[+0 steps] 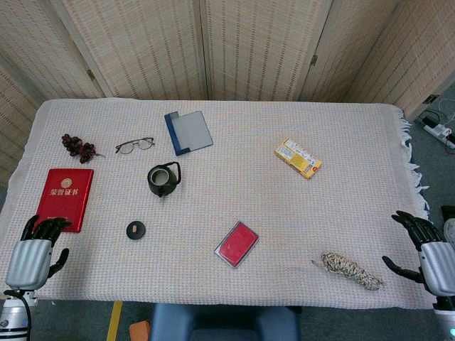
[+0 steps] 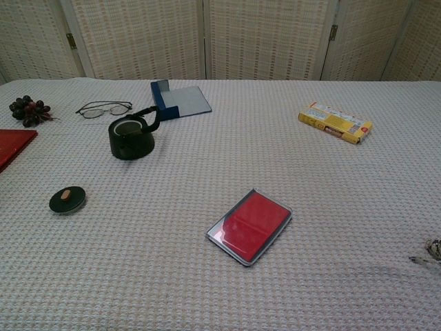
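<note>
Left hand: I see it spread, holding nothing, fingertips at the near edge of the red booklet, whose long axis runs near-to-far. Right hand: spread, empty, rope bundle just to its left on the desk.

On the table, the book lies at the left edge with the left hand just before it at the near corner, and the bunch of grapes sits behind the book, the glasses to their right. The teapot stands before the case, its lid nearer and to the left, and the flat tin lies right of the lid near the front middle. The snack box lies right of the case, the coil of rope sits near the front right, and the right hand is just right of the rope at the table's edge.
</note>
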`<state>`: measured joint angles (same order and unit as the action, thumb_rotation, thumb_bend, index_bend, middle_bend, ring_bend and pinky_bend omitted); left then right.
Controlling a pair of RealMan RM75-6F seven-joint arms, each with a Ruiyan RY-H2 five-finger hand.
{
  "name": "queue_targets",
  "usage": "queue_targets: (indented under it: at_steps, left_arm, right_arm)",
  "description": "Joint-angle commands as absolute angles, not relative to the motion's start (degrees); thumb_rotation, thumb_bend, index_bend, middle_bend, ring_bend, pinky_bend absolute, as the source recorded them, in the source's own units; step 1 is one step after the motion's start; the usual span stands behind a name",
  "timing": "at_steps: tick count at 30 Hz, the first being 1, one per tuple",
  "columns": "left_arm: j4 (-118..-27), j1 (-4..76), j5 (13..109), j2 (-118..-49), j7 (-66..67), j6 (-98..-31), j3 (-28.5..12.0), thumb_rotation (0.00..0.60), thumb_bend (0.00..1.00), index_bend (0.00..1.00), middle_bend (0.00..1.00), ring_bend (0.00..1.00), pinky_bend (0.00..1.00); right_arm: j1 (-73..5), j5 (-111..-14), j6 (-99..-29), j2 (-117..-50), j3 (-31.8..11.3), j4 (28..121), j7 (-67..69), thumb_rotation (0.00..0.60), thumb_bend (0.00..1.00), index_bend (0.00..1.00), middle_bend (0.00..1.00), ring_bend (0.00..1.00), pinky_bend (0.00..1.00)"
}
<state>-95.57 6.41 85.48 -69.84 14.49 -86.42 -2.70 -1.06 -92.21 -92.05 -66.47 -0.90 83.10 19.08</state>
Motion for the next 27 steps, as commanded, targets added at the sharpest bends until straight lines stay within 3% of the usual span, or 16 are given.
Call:
queue_targets:
  at_steps: [1,17,19,23,27]
  left_arm:
    - [-95.24,6.43,85.76,-70.16,14.27,-86.59,-2.70,0.600,0.34,0.25,0.20,0.18,0.07]
    - [-94.37,8.54,88.69,-70.19,12.63,-85.46,-3.25,0.600,0.34,0.26,0.23,0.21,0.10]
    - [-93.94,9.40,89.56,-70.18,11.77,-84.92,-3.47,0.600,0.34,0.28,0.27,0.25,0.18]
    - [-92.46,12.08,91.22,-70.37,9.75,-82.20,-3.79,0.600,0.34,0.30,0.40,0.44,0.53]
    - [-91.32,15.15,92.00,-70.81,8.09,-78.13,-3.84,0.600,0.29,0.32,0.56,0.63,0.70]
  right_arm:
    - [-1.02,-92.18,-91.84,-66.21,-0.87,83.72,18.40,0.600,0.21,0.17,0.18,0.19,0.15]
    - [-1.20,-92.57,-91.83,-66.00,-1.09,83.96,18.23,0.600,0.21,0.17,0.18,0.19,0.15]
    - [-1.18,-92.71,-91.96,-65.76,-1.09,84.06,18.22,0.600,0.21,0.17,0.18,0.18,0.15]
    - [-1.33,-93.01,-92.13,-65.16,-1.25,84.66,17.91,0.600,0.21,0.17,0.18,0.18,0.15]
    - [-1.42,-92.98,-92.15,-65.24,-1.40,84.94,17.67,0.600,0.21,0.17,0.18,0.17,0.15]
